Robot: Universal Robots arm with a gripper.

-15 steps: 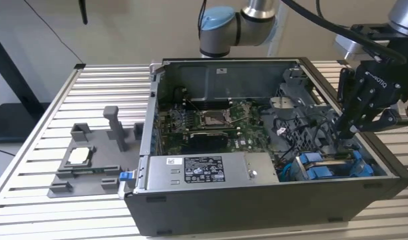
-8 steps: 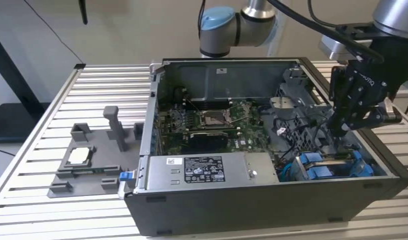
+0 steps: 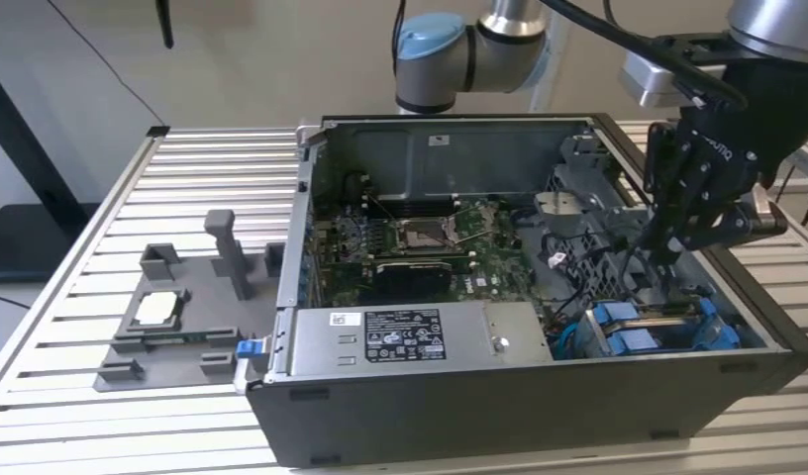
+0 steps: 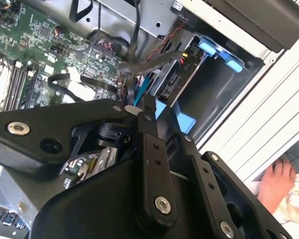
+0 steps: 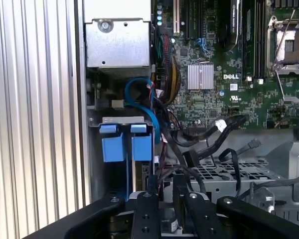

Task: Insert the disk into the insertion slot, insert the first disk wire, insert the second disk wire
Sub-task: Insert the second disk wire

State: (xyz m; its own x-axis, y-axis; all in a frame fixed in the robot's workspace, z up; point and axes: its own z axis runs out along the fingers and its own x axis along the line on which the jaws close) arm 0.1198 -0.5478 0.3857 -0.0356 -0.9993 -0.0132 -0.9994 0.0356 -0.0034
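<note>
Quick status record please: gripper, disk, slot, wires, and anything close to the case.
gripper position: gripper reaching into the open case, near the insertion slot
disk: disk appears seated in the slot, blue tabs showing
wires: blue cable loops down to the slot; black cables lie loose nearby; plugged in or not, cannot tell
outside the case: person's foot past the slatted table

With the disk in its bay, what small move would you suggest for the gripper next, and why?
Probably a short, slow descent toward the disk: it sits in the insertion slot, the gripper hangs close by, and the blue cable loops beside it, though I cannot see whether its plug is seated.
</note>
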